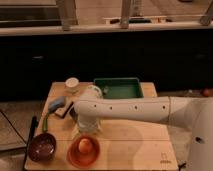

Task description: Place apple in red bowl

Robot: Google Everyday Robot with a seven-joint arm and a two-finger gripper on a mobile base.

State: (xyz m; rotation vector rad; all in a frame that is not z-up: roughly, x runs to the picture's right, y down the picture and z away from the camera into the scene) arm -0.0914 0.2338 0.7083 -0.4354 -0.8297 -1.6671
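The apple (pixel 85 145), small and orange-yellow, lies inside the red bowl (pixel 75 156) near the front edge of the wooden table. My white arm reaches in from the right, across the middle of the table. The gripper (pixel 87 127) hangs down from the wrist just behind and above the red bowl, apart from the apple. The arm hides part of the table behind the bowl.
A dark purple-brown bowl (pixel 42 148) stands left of the red bowl. A green tray (pixel 119 88) is at the back, with a white cup (pixel 72 84) to its left. A blue sponge (pixel 56 103) and a green item (pixel 45 121) lie at the left. The wooden table (pixel 140 145) ends close in front.
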